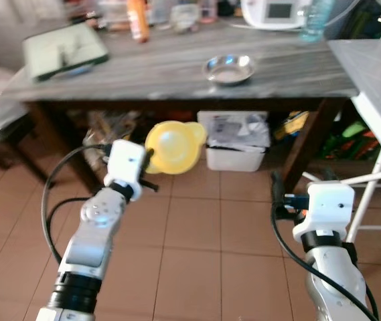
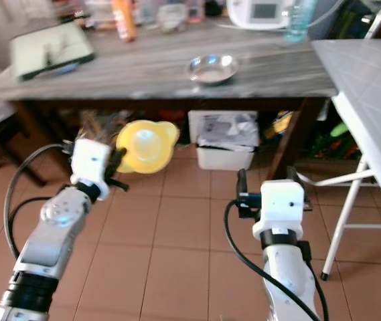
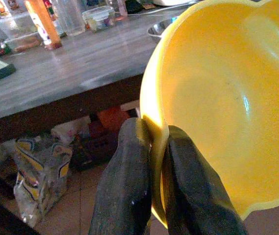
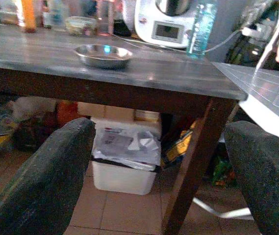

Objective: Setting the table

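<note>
The left hand (image 3: 151, 196) is clenched on the rim of a yellow bowl (image 1: 174, 147). One black finger (image 3: 124, 181) is outside the rim and the other is inside. The bowl is up in the air, tipped on its side, in front of the long gray surface (image 1: 170, 67) and slightly higher than its top. The right hand (image 4: 164, 171) is spread wide and grasps nothing. It is high over the tiled floor (image 1: 197, 247), facing the surface. A small metal bowl (image 1: 228, 68) sits on the surface near the front edge. A pale tray (image 1: 63, 50) lies at the left end. An orange bottle (image 1: 137, 20) and a white machine (image 1: 275, 12) stand at the back. A white bin (image 1: 234, 142) sits under the surface.
</note>
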Available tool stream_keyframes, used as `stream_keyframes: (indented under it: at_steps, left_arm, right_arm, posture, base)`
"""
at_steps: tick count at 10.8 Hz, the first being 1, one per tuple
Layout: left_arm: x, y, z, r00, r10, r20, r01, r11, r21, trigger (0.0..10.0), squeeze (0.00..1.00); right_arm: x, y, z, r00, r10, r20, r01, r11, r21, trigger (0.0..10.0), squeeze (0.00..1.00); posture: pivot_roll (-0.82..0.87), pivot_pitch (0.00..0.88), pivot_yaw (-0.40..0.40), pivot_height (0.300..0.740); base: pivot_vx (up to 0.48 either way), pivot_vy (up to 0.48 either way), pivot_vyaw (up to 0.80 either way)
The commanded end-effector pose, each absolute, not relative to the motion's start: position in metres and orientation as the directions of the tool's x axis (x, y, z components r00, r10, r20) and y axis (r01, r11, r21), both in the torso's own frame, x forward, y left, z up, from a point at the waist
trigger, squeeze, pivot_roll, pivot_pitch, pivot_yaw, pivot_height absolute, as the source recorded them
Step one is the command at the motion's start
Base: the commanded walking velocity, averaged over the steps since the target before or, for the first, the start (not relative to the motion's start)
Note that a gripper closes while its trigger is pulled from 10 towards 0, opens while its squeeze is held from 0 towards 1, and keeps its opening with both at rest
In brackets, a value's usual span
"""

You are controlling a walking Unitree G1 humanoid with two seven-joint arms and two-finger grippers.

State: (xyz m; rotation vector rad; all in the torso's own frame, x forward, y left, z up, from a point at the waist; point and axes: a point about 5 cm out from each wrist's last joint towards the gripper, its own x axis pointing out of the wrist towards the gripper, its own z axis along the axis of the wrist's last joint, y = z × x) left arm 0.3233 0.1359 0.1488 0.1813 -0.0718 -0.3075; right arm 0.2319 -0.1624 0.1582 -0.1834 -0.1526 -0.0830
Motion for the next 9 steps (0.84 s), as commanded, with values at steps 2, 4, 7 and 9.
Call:
stream_keyframes:
  at_steps: [2, 4, 7, 9]
  left_arm:
    - [0.3226, 0.1288, 0.1498, 0.941, -0.334, 0.045, 0.320, 0.928, 0.191, 10.0, 0.00]
    - [0.3236, 0.1284, 0.1509, 0.941, -0.333, 0.049, 0.319, 0.929, 0.189, 10.0, 0.00]
    - [0.3242, 0.1267, 0.1517, 0.941, -0.333, 0.055, 0.318, 0.930, 0.185, 10.0, 0.00]
    - [0.3267, 0.1259, 0.1572, 0.943, -0.326, 0.073, 0.309, 0.934, 0.181, 10.0, 0.00]
  right_arm:
    - [0.2295, -0.1667, 0.1617, 0.982, -0.082, 0.171, 0.113, 0.977, -0.182, 10.0, 0.00]
    - [0.2284, -0.1659, 0.1613, 0.983, -0.077, 0.167, 0.107, 0.977, -0.183, 10.0, 0.00]
    - [0.2284, -0.1661, 0.1619, 0.983, -0.070, 0.169, 0.102, 0.977, -0.188, 10.0, 0.00]
    - [0.2249, -0.1636, 0.1673, 0.980, -0.042, 0.194, 0.081, 0.977, -0.198, 10.0, 0.00]
  posture:
    - [-0.02, 0.124, 0.074, 0.740]
    - [-0.02, 0.122, 0.071, 0.740]
    - [-0.02, 0.117, 0.068, 0.740]
    - [-0.02, 0.116, 0.068, 0.740]
  base:
    - [0.369, 0.000, 0.00]
    - [0.369, 0.000, 0.00]
    - [0.368, 0.000, 0.00]
    - [0.358, 0.000, 0.00]
